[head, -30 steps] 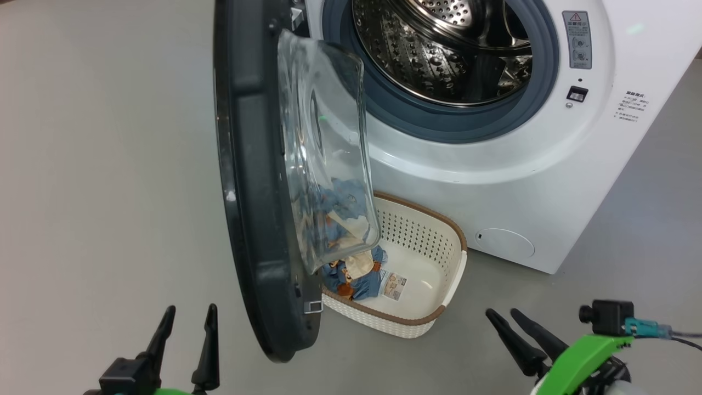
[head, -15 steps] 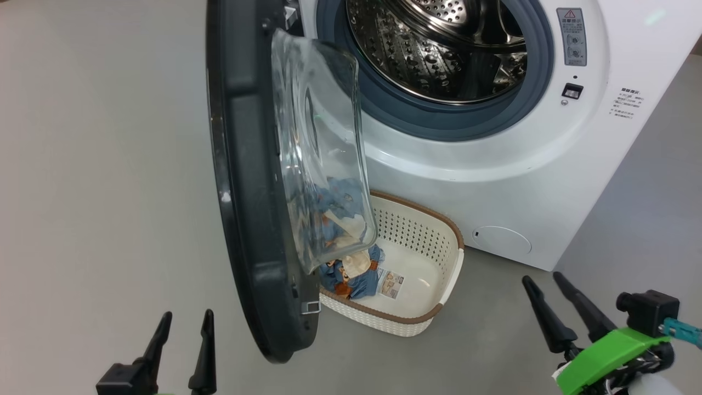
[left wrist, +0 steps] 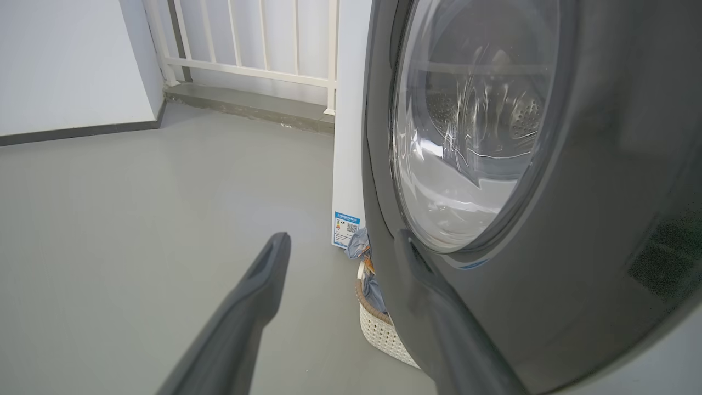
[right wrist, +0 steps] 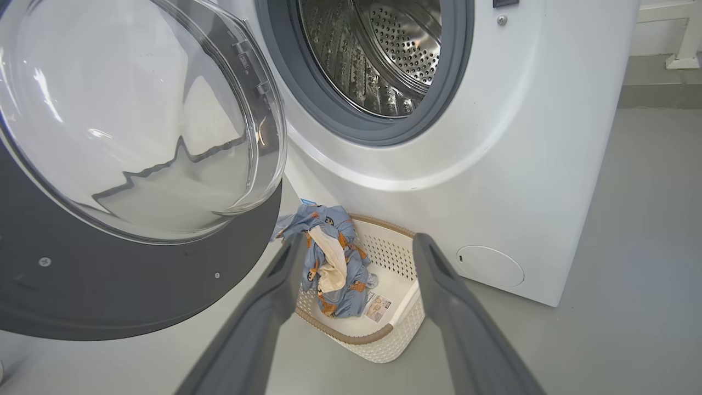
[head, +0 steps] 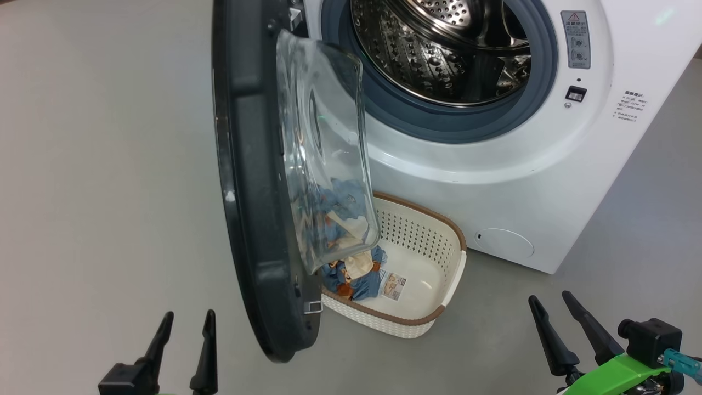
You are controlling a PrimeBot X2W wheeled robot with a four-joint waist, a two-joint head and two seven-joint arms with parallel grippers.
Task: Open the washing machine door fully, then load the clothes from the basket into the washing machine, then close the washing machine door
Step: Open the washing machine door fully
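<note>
Your left claw [head: 189, 314] and right claw [head: 548, 296] gape empty; the washing machine door [head: 247, 164] stands open; the clothes [head: 356, 280] lie in the basket [head: 417, 236].

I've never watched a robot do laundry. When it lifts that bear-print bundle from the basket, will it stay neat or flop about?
Probably floppy: the clothes lie crumpled in loose folds, so they should dangle from the jaws. Likely light: a small heap at one end of the basket. The cream piece may be separate and slip out.
</note>
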